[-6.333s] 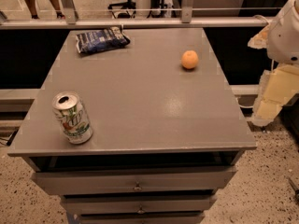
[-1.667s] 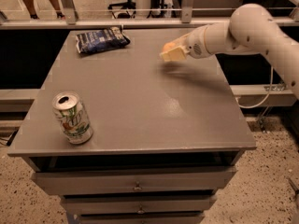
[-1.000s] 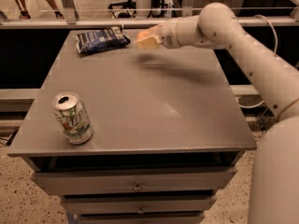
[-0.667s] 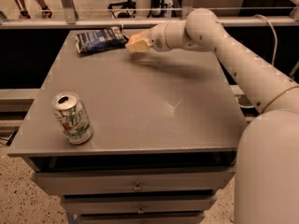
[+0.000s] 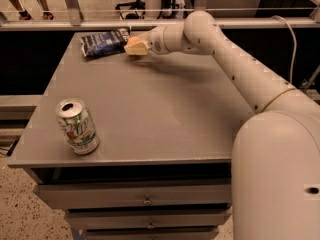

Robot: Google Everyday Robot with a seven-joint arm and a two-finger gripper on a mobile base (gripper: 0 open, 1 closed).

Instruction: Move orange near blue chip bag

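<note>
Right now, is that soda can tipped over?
No, the soda can stands upright at the front left of the table, far from the gripper beside the blue chip bag.

Arm [image 5: 235,64]: stretching from the lower right of the frame up toward the upper centre.
Gripper [image 5: 135,47]: pointing left, sitting at upper centre-left.

Rear left of grey flat-topped counter [image 5: 165,109]: crinkled dark blue chip bag [image 5: 102,37]. Cream two-finger gripper [image 5: 136,46] just right of it. Front left: upright green-and-white soda can [image 5: 77,126], well apart.
</note>
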